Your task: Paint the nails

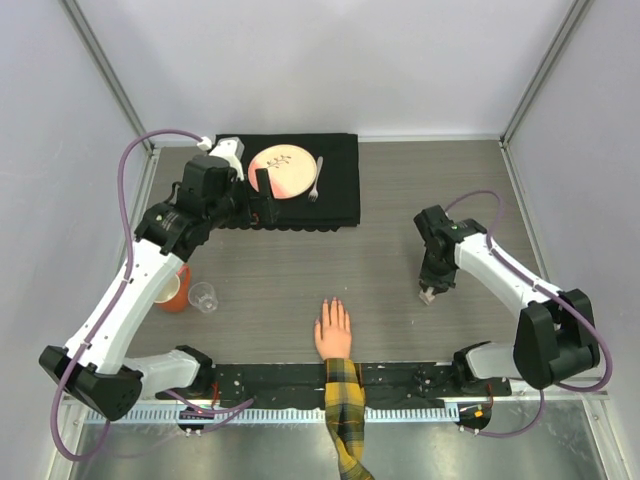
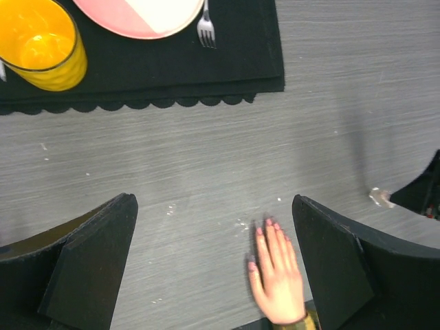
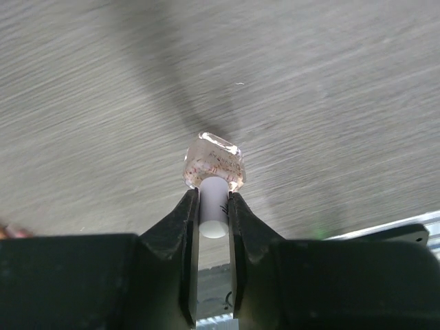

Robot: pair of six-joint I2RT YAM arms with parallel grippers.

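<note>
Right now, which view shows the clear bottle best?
The right wrist view: the bottle is close and central, its white cap pinched by the right gripper. The top view shows a speck; the left wrist view, a blurred bit at its right edge.

The grey wood-grain table (image 1: pixel 400 200) carries a black mat (image 1: pixel 335 190), a clear cup (image 1: pixel 203 296), an orange cup (image 1: pixel 174 293) and a flesh-coloured hand (image 1: pixel 333 330).

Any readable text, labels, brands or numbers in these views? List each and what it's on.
None legible in any view.
pink plate: faint marks near its centre, too small to read.
clear bottle: dark speckles on the glass, blurred; cannot tell whether they are lettering.
</note>
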